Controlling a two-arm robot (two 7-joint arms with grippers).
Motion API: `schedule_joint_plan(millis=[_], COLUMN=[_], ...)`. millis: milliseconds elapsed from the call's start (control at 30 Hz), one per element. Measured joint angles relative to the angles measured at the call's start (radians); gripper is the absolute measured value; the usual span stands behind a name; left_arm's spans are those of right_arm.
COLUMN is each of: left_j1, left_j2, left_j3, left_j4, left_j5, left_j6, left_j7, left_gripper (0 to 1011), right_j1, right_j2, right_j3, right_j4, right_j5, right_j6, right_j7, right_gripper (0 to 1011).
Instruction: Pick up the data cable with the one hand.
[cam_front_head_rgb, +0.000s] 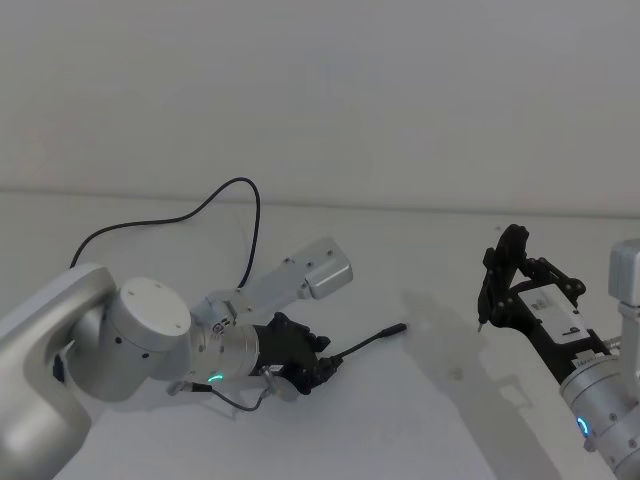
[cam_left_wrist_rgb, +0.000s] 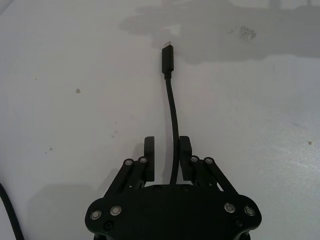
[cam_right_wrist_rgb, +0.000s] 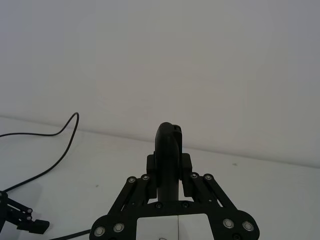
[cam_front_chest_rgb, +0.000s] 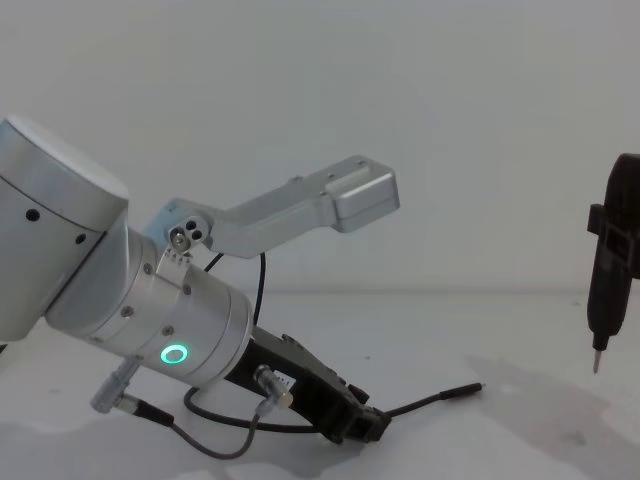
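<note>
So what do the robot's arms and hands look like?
The left arm and right arm are thick, shiny silver tubes. The left one has a glowing green ring and a thin grey wire with silver plugs near its wrist. The left gripper and right gripper are black and angular, with little silver rivets. The right gripper has a white label.

Robotics lab bench; bare white table (cam_front_head_rgb: 400, 440), blank pale wall (cam_front_head_rgb: 350, 90), silver robot arm (cam_front_head_rgb: 140, 330)
</note>
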Motion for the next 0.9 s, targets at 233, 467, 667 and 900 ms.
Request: schedule_joint_plan(millis=[233, 467, 667, 900], left_j1=[0.0, 0.0, 0.0, 0.001], left_j2=[0.0, 0.0, 0.0, 0.0], left_j3=[0.0, 0.0, 0.0, -0.001], left_j4=[0.001, 0.001, 0.001, -0.001], left_j5=[0.001, 0.001, 0.001, 0.002], left_j6=[0.001, 0.001, 0.001, 0.0], left_j7=[0.0, 0.001, 0.001, 0.001], left_gripper=[131, 49, 49, 49], right_j1=[0.0, 0.0, 0.0, 0.0], right_j2=[0.0, 0.0, 0.0, -0.001], right_j3=[0.0, 0.0, 0.0, 0.001], right_j4=[0.0, 0.0, 0.0, -0.001], right_j5=[0.0, 0.0, 0.0, 0.0], right_j6=[0.0, 0.0, 0.0, 0.0], right_j7=[0.0, 0.0, 0.0, 0.0], right_gripper=[268, 268, 268, 268])
